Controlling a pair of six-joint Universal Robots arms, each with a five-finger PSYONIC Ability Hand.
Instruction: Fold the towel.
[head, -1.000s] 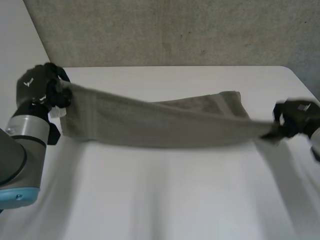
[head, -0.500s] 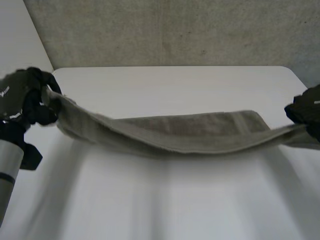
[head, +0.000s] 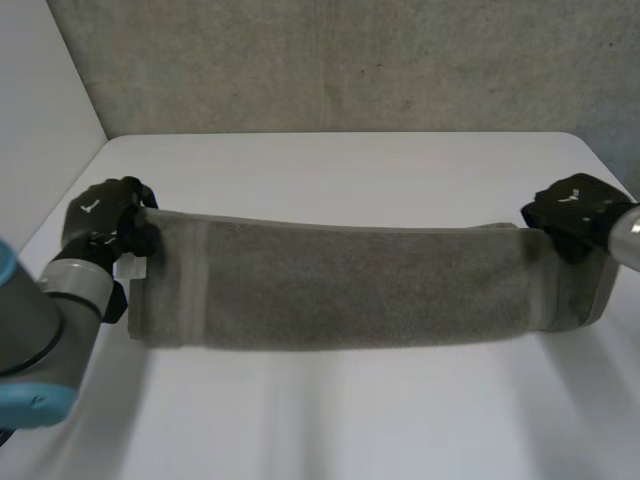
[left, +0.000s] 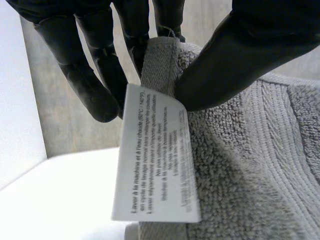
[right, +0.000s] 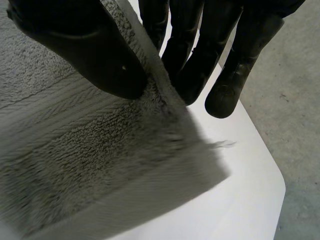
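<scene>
- The towel (head: 350, 285) is stretched between the two hands above the white table (head: 340, 170). Its long axis runs side to side across the head view, from one hand to the other.
- The left hand (head: 105, 220) is at the towel's left end, on the upper corner. In the left wrist view the thumb (left: 235, 55) presses the cloth edge against the fingers (left: 85, 75): a pinch on the towel.
- A white care label (left: 157, 155) hangs from the towel's edge just below that pinch.
- The right hand (head: 572, 210) is at the towel's right end, on the upper corner. In the right wrist view its thumb and fingers (right: 200, 50) close on the corner from both faces: a pinch on the towel.
- The held edge is the upper long edge, and the rest of the cloth hangs down from it toward the robot. Whether the lower edge touches the table cannot be told.
- Key relation: the towel lies between the hands, inward from each. Each hand is on its own end, and neither is nearer the middle.
- Judgement: the step in hand is carrying the held long edge. The next move calls for both hands to travel together, level and at equal pace, so that the edge lands parallel to the lower edge.
- Risk, as a judgement: uneven travel would skew the fold, and a shallow pinch could slip off a corner.
</scene>
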